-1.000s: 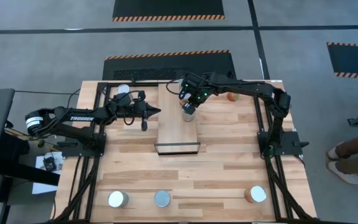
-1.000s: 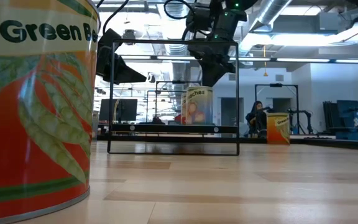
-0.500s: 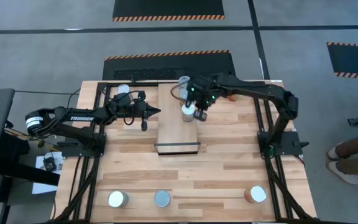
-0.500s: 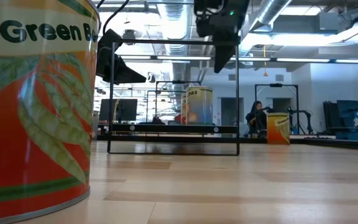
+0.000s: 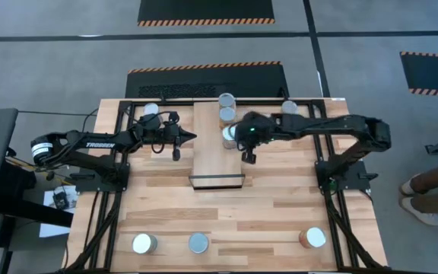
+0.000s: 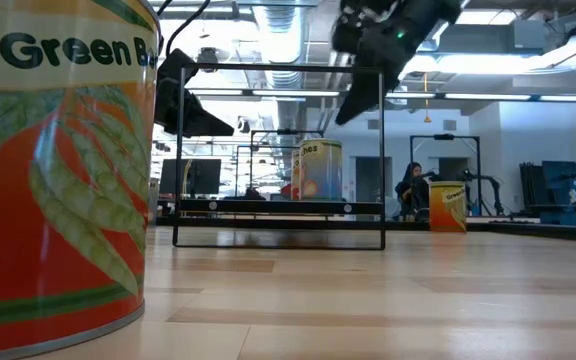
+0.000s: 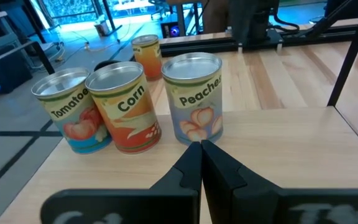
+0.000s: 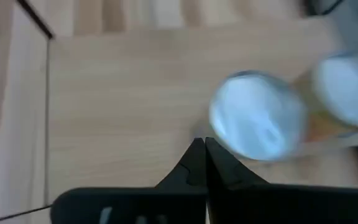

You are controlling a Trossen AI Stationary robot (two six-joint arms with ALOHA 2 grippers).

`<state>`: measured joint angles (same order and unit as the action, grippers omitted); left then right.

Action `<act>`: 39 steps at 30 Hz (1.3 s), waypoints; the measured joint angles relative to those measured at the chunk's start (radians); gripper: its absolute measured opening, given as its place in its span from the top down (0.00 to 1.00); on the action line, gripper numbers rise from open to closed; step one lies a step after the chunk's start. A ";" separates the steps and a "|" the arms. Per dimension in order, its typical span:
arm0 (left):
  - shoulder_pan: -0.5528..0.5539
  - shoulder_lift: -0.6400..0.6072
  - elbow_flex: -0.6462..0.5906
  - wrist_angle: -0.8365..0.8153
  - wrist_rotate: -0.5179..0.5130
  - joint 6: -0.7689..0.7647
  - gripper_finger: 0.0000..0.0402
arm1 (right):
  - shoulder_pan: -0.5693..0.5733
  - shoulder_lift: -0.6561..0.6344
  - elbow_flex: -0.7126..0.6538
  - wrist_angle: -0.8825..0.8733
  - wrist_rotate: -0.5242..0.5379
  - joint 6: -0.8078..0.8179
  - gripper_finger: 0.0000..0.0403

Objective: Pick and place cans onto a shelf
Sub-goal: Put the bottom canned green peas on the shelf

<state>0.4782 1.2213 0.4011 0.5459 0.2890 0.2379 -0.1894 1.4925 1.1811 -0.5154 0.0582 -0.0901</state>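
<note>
Three cans stand upright in a row on the far end of the shelf (image 5: pixel 217 156): the Peaches can (image 5: pixel 229 135) (image 7: pixel 194 99) nearest, then Corn (image 7: pixel 126 106) and Tomatoes (image 7: pixel 73 112). My right gripper (image 5: pixel 247 157) (image 8: pixel 199 146) hangs shut above the shelf's right edge, just nearer than the Peaches can and clear of it. At the shelf's left side, level with the Peaches can, my left gripper (image 5: pixel 194 137) (image 7: pixel 201 149) waits shut, holding nothing.
Loose cans stand on the table: one far left (image 5: pixel 150 110), one far right (image 5: pixel 289 108), and three along the near edge (image 5: pixel 144 243) (image 5: pixel 198 243) (image 5: pixel 312 238). The Green Beans can (image 6: pixel 58 170) fills the low view's left. A person (image 6: pixel 411 188) sits in the room behind.
My right gripper has come off the Peaches can, risen, drawn back toward the table's near edge, rolled about its own line, and shut with nothing between its fingers. The can stays upright on the shelf where it was set.
</note>
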 joint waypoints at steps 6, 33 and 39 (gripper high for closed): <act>0.000 0.000 0.000 -0.021 0.001 0.026 1.00 | 0.032 -0.234 -0.139 0.202 0.020 -0.022 0.99; -0.819 -0.148 0.404 -0.852 -0.702 -0.206 1.00 | -0.069 -0.577 -0.888 1.199 -0.117 -0.080 0.99; -0.996 0.050 0.564 -0.942 -0.746 -0.339 1.00 | -0.068 -0.575 -0.888 1.205 -0.114 -0.040 0.98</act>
<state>-0.5177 1.2715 0.9646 -0.3965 -0.4573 -0.1015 -0.2572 0.9173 0.2935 0.6895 -0.0558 -0.1297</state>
